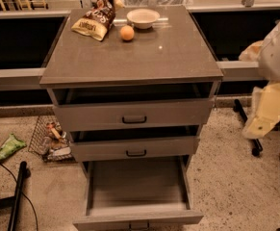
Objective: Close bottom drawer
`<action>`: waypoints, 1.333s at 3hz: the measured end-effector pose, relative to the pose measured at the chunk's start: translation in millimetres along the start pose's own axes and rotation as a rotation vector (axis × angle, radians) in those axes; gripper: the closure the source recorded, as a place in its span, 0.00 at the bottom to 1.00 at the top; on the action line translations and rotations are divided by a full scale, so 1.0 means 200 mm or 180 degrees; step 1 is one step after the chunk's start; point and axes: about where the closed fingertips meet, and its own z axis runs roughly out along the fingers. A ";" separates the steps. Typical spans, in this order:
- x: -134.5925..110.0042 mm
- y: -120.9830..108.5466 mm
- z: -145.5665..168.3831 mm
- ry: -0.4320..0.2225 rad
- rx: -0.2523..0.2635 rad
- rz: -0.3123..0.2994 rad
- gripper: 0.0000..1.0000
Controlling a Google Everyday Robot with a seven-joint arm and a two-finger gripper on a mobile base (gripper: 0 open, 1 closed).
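Observation:
The bottom drawer (137,219) is grey wood-grain and stands pulled far out toward the camera. Its empty inside (137,184) shows, and its dark slot handle (138,224) sits at the frame's lower edge. Above it, the middle drawer (134,148) and top drawer (132,114) are each a little open. My gripper (267,112), the pale white-yellow end of the arm, hangs at the right edge. It is beside the cabinet at a height above its top and touches no drawer.
The cabinet top (130,57) holds a chip bag (94,20), an orange (126,32) and a white bowl (143,17). A wire basket of litter (50,138) and a green wrapper (7,146) lie on the floor at left. A dark pole (17,191) is at lower left. A black stand leg (248,129) is at right.

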 end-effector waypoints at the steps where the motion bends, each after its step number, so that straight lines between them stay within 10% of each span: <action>1: -0.01 0.10 0.34 -0.0224 -0.0234 -0.0196 0.00; 2: -0.02 0.22 0.72 -0.0463 -0.0534 -0.0264 0.00; 4: -0.03 0.26 0.88 -0.0504 -0.0710 -0.0340 0.00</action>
